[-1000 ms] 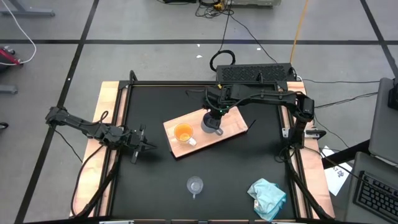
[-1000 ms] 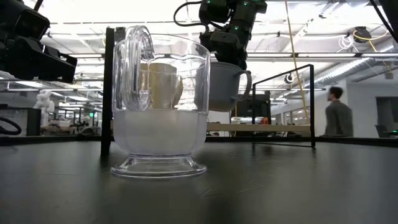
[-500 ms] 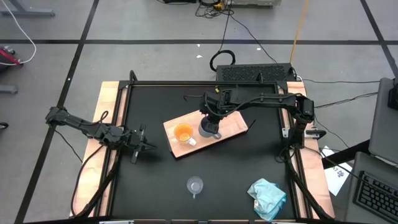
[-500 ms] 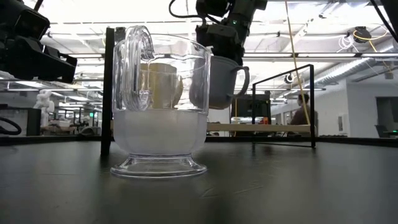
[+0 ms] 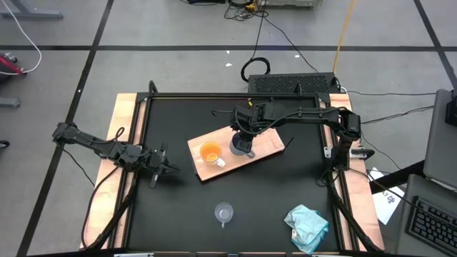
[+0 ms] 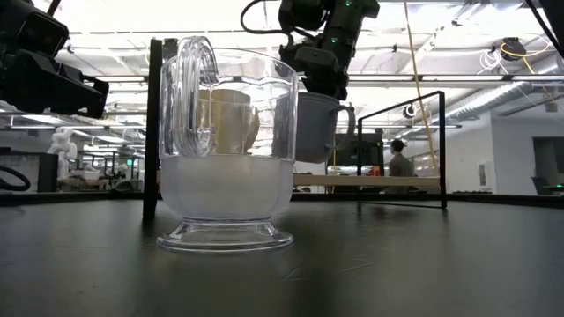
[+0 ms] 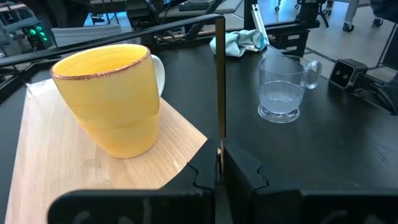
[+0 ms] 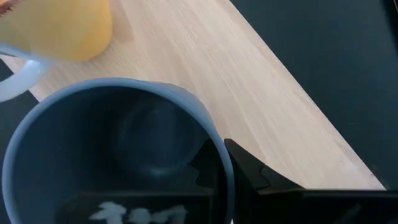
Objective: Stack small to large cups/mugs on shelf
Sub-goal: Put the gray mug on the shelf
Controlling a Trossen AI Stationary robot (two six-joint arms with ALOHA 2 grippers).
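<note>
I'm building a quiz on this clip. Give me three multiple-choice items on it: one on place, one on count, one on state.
1. Where is the glass cup?
A. On the board
B. On the black table, off the board
C. In the right gripper

2. How many mugs are over or on the board?
A. Two
B. Three
C. None

3. What is the right gripper doing?
A. Resting open
B. Holding the cloth
C. Gripping the blue-grey mug

Answers: B, the cup stands alone near the table's front; A, the orange mug and the blue-grey one; C, its fingers pinch the rim and the low view shows the mug lifted.
</note>
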